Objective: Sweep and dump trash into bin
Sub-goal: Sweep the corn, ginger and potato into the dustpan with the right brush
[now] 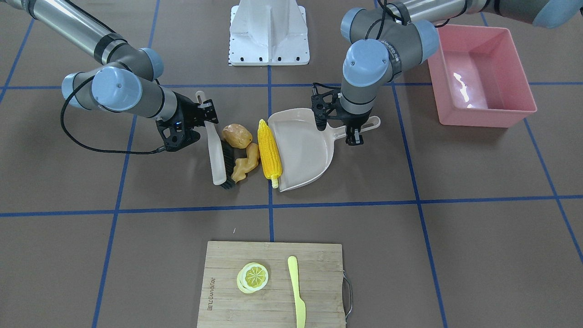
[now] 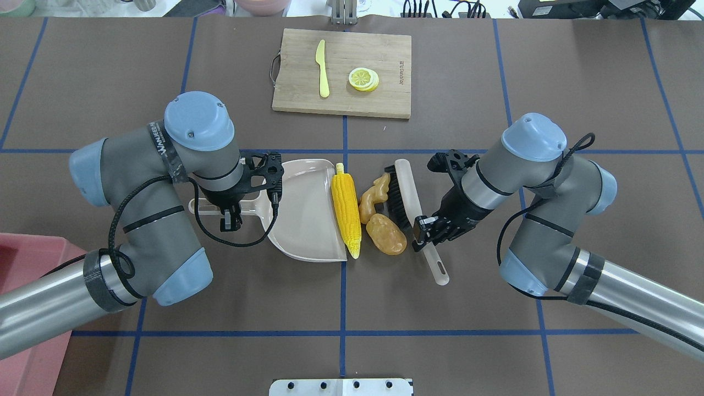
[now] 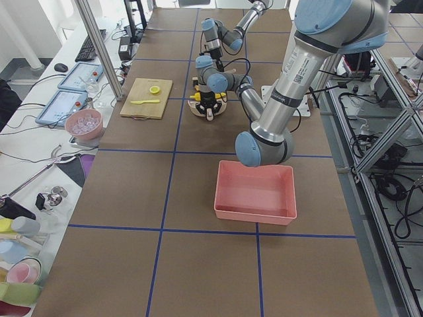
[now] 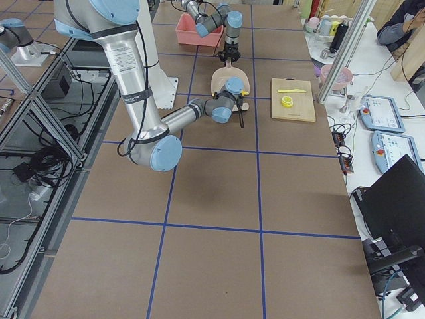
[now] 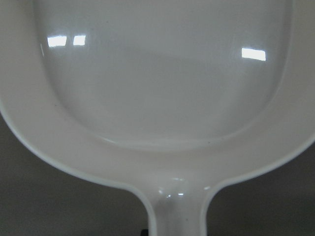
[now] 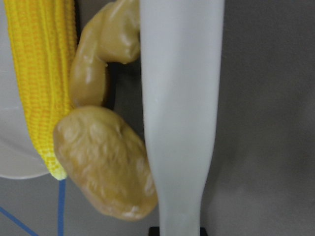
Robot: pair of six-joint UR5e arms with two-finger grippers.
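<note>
Two tools held, left gripper (image 2: pixel 230 219) clamped on dustpan (image 2: pixel 302 212) handle, right gripper (image 2: pixel 427 229) clamped on brush (image 2: pixel 407 190) handle, corn cob (image 2: pixel 346 206), potato (image 2: pixel 386 234), ginger root (image 2: pixel 373 198) between them.

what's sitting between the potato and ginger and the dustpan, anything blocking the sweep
Only the corn cob: it lies lengthwise along the open edge of the dustpan, with the potato and ginger root close against its other side and the brush behind them. It is trash too, so it would likely go in first. Nothing else visible intervenes.
</note>
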